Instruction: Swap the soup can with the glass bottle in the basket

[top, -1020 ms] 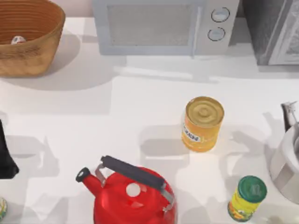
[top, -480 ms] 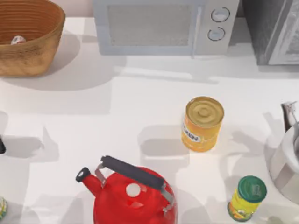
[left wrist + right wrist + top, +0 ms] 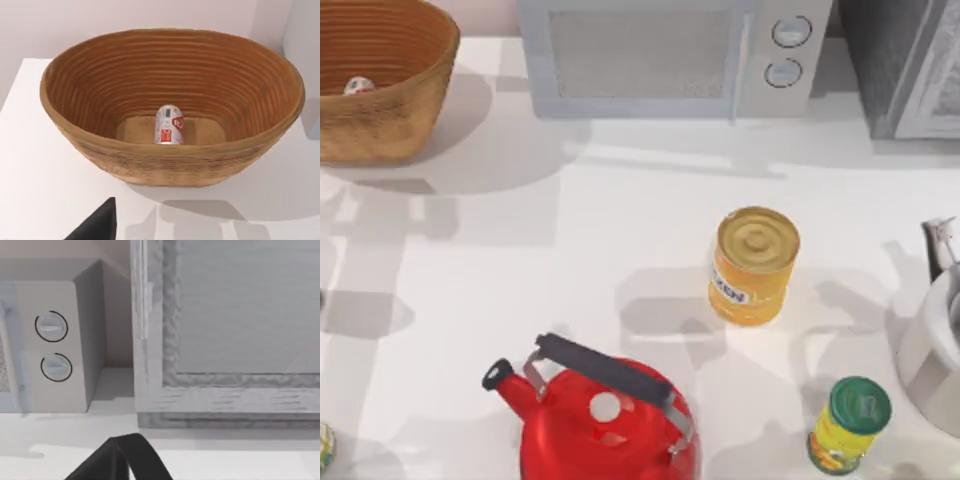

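The wicker basket (image 3: 390, 120) stands at the table's back left corner. In the left wrist view the basket (image 3: 150, 165) is seen from close by, and the soup can (image 3: 169, 125) lies on its side on the basket floor, white-and-red label up. From above, the soup can (image 3: 358, 86) is a small pale spot inside the basket. A dark part of my left gripper (image 3: 97, 227) hangs on the near side of the basket, outside its wall. A dark part of my right gripper (image 3: 125, 460) faces the microwave's dial end. A small pale object (image 3: 323, 447) is cut off at the front left edge; I cannot tell whether it is the glass bottle.
A microwave (image 3: 670, 55) and a grey appliance (image 3: 905, 65) line the back. A big yellow can (image 3: 753, 265) stands right of centre, a red kettle (image 3: 600, 420) at the front, a green-lidded can (image 3: 848, 425) at the front right, and a silver vessel (image 3: 935, 345) at the right edge.
The dark shape of my left arm has slid out of the top view past the left edge. Its shadows have shifted back towards the basket. Nothing on the table has moved.
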